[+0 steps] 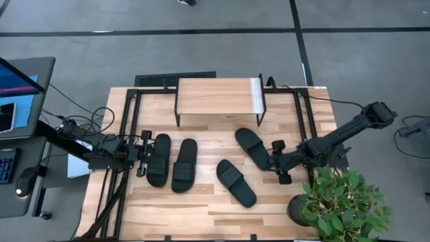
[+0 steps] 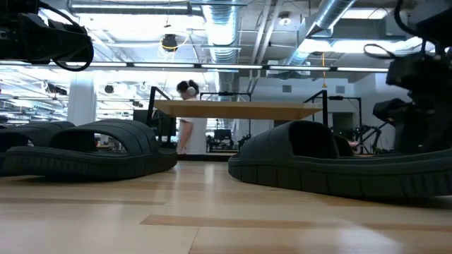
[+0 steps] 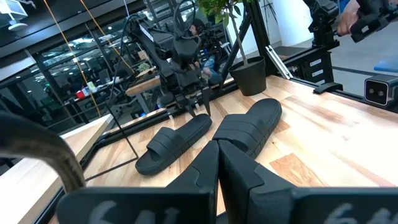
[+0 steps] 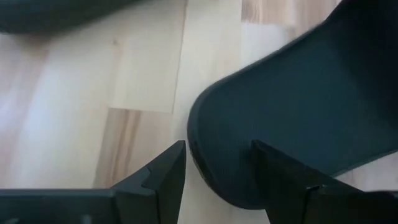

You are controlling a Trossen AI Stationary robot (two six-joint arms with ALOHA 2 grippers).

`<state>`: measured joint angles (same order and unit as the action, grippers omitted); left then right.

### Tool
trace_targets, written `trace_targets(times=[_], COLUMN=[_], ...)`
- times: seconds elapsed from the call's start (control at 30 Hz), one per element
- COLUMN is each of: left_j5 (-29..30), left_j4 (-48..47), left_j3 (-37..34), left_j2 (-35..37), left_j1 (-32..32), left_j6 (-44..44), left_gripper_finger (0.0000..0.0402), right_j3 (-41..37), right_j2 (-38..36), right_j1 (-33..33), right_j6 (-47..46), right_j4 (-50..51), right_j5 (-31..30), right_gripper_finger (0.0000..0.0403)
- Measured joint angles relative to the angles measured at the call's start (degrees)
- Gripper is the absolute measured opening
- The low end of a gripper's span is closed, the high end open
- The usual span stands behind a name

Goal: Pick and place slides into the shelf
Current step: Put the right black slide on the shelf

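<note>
Slide [image 1: 253, 148] nearest the shelf [image 1: 218, 96] lies diagonally, heel end between the spread fingers of right gripper [image 4: 217, 165]; left gripper [image 1: 142, 158], state unclear, beside leftmost slide [image 1: 159, 159].

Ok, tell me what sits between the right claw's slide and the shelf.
Nothing visible. The right claw is open at the edge of the slide nearest the shelf, and only bare table lies between that slide and the shelf's open front. The other three slides lie off to the side or farther from the shelf.
</note>
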<state>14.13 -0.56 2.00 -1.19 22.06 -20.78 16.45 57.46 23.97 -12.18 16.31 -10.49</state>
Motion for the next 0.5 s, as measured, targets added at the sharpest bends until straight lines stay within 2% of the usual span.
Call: trace_targets(times=[0.27, 0.5], left_j5=[0.00, 0.00], left_j4=[0.00, 0.00], left_j3=[0.00, 0.00], left_j2=[0.00, 0.02], left_j1=[-0.02, -0.02], left_j6=[0.00, 0.00], left_gripper_finger=[0.0000, 0.0000], right_j3=[0.42, 0.46], right_j2=[6.61, 8.97], right_j1=[0.02, 0.07], right_j6=[-0.22, -0.46], right_j4=[-2.68, -3.55], right_j5=[-0.69, -1.63], right_gripper_finger=[0.0170, 0.0167])
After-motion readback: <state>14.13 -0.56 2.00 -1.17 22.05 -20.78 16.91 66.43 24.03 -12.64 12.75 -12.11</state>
